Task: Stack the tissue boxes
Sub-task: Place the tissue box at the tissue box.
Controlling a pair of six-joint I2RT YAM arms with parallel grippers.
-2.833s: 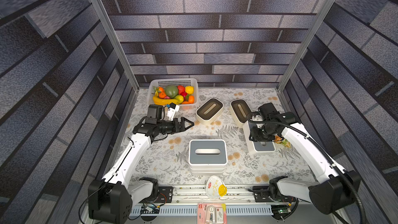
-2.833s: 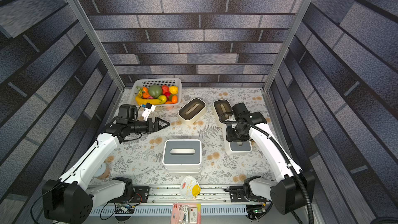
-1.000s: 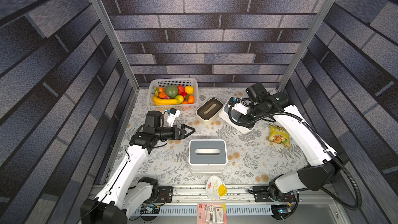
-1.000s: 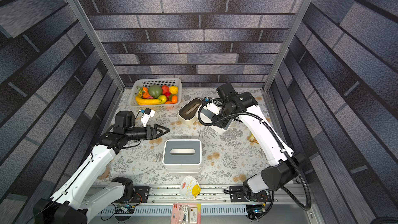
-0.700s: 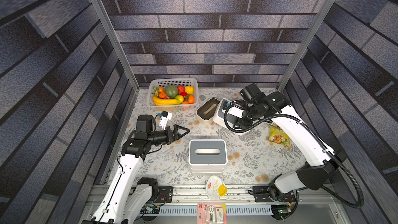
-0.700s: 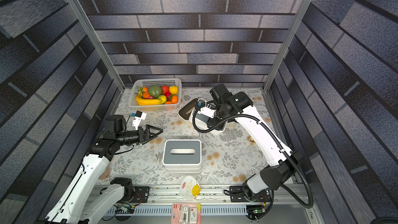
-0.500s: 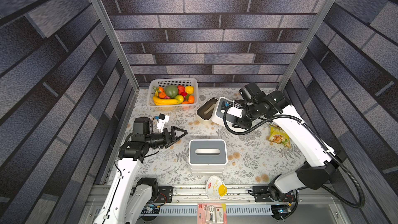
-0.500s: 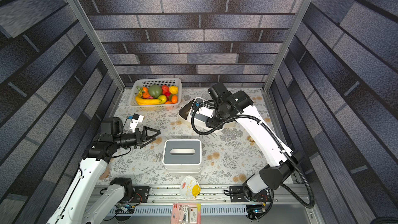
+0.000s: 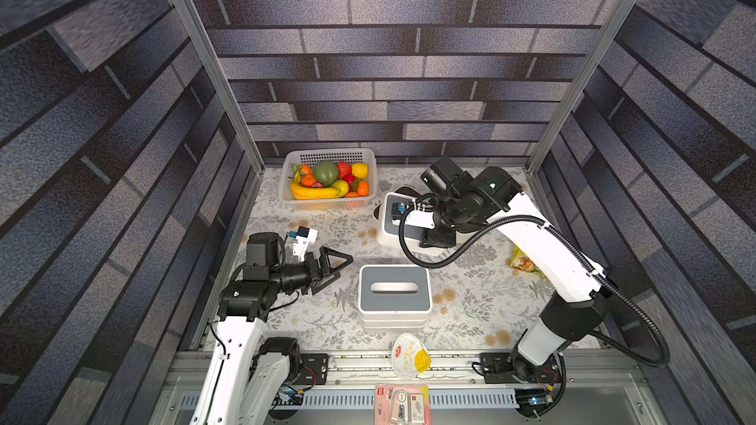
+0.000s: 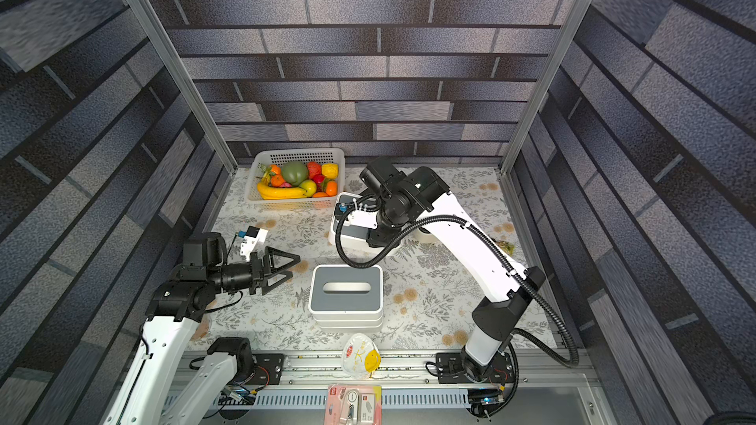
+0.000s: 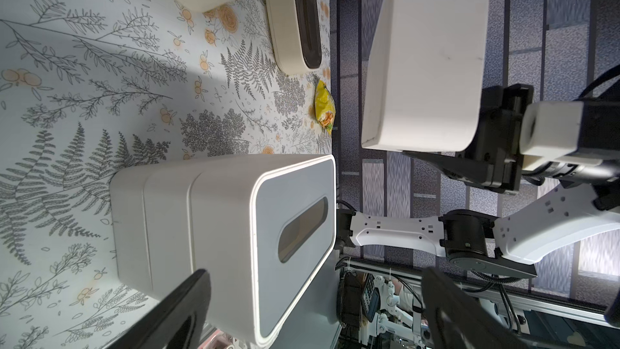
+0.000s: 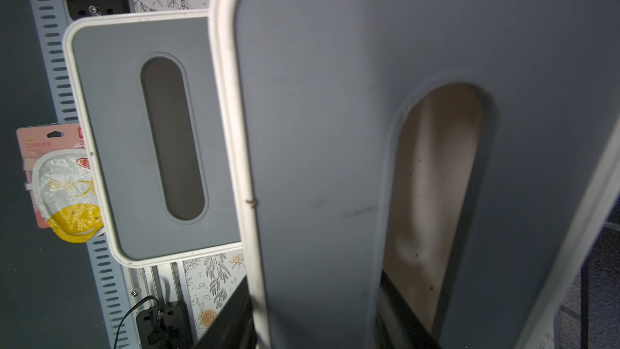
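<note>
right gripper (image 9: 435,239): clamped on grey-lidded tissue box (image 9: 390,226), held off the table | left gripper (image 9: 343,266): spread wide, empty, beside tissue-box stack (image 9: 394,294)

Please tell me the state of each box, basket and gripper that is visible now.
left gripper: open, empty
right gripper: shut on the grey-lidded tissue box
grey-lidded tissue box: held in the air, off the table
stack of tissue boxes: three high, on the table
cream tissue boxes: two, on the table, unstacked
fruit basket: filled with fruit

White left arm (image 9: 233,345) and right arm (image 9: 548,251) have black joints; ribbed black cable (image 9: 427,266) runs along the right.
</note>
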